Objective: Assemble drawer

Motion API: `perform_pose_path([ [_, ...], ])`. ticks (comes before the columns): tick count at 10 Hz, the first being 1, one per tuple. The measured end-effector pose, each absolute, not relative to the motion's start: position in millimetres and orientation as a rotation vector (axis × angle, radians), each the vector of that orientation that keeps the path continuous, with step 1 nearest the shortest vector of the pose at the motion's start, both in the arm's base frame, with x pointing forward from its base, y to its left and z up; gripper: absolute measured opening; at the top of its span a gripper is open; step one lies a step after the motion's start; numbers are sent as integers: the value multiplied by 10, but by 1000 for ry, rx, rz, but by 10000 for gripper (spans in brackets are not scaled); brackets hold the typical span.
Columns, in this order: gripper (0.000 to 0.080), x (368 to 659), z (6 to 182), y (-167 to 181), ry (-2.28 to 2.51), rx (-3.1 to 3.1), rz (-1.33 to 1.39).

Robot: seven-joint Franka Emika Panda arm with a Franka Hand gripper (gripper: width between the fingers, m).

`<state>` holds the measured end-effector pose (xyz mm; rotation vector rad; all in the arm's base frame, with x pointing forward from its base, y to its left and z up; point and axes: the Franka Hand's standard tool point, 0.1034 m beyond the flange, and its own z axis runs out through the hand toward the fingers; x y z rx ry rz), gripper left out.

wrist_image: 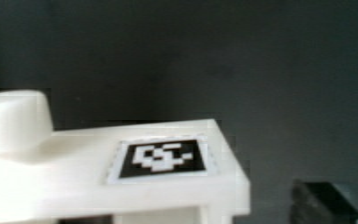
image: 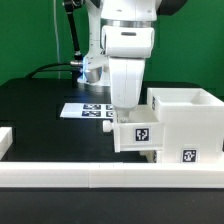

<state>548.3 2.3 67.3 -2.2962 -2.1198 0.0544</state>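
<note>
The drawer's tall white housing (image: 186, 122) stands at the exterior view's right, open on top, with a tag low on its front. A small white tray (image: 139, 135) with a square tag sits against the housing's left side. My gripper (image: 124, 110) reaches straight down onto the tray's left part. In the wrist view the tray (wrist_image: 149, 165) and its tag fill the lower middle. One dark fingertip (wrist_image: 336, 203) shows beside the tray, apart from its edge. The other finger is hidden. The gripper (wrist_image: 179, 215) is about half open and still opening over the tray. A second tray is in view below the first, closed.
The marker board (image: 88, 110) lies flat on the black table behind the gripper. A long low white border rail (image: 100, 178) runs along the front, and a short piece (image: 6, 140) stands at the exterior view's left. Cables hang at the arm's base.
</note>
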Motion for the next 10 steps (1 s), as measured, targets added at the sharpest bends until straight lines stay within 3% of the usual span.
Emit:
perform_pose_path([
  [1, 616, 5503, 723, 21, -2121, -2297, 57],
  [5, 648, 5591, 1168, -350, -2133, -2300, 101],
  [7, 649, 5623, 1161, -573, -2116, -2312, 106],
  [10, 649, 5605, 837, -775, -2138, -2259, 97],
])
